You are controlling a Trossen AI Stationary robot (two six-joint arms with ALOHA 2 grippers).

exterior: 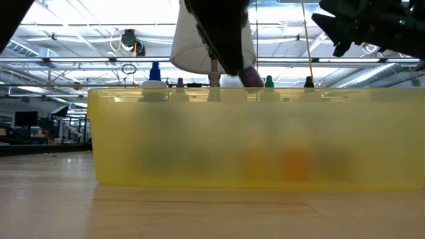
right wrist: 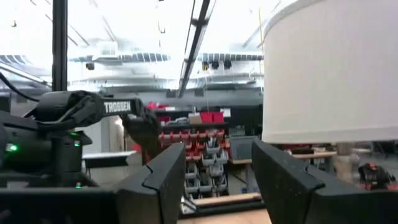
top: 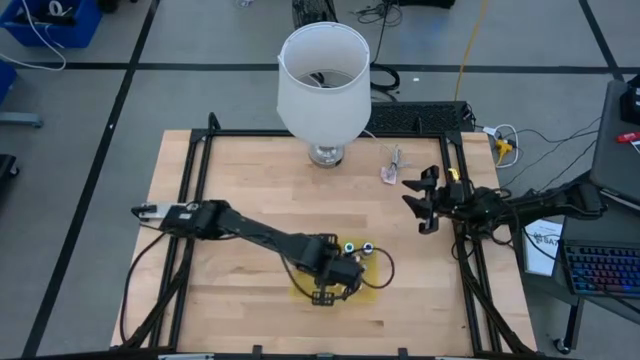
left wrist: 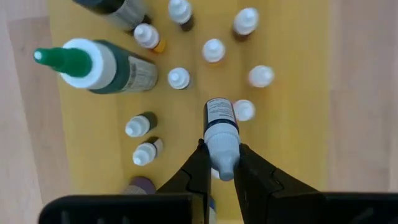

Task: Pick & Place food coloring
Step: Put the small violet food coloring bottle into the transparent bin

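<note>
A small food coloring bottle, dark-bodied with a white label and a pale cap, hangs over a shallow yellow bin; my left gripper is shut on it. In the high view the left gripper is above the bin near the table's front middle. Several small white-capped bottles stand upright on the bin's floor, beside a larger green-tipped bottle. My right gripper waits open at the table's right side, tipped upward with nothing between its fingers. My left gripper pinches the bottle's pale cap between its two fingers. The fingers come from above, pointing steeply down. The bottle hangs cap up with its dark body below the fingers, over the bin among the standing bottles; whether its base touches the bin's floor cannot be told.
A white-shaded lamp stands at the table's far middle, with a small pinkish item to its right. Black frame rails run along the table's sides. The bin's translucent wall fills the low view.
</note>
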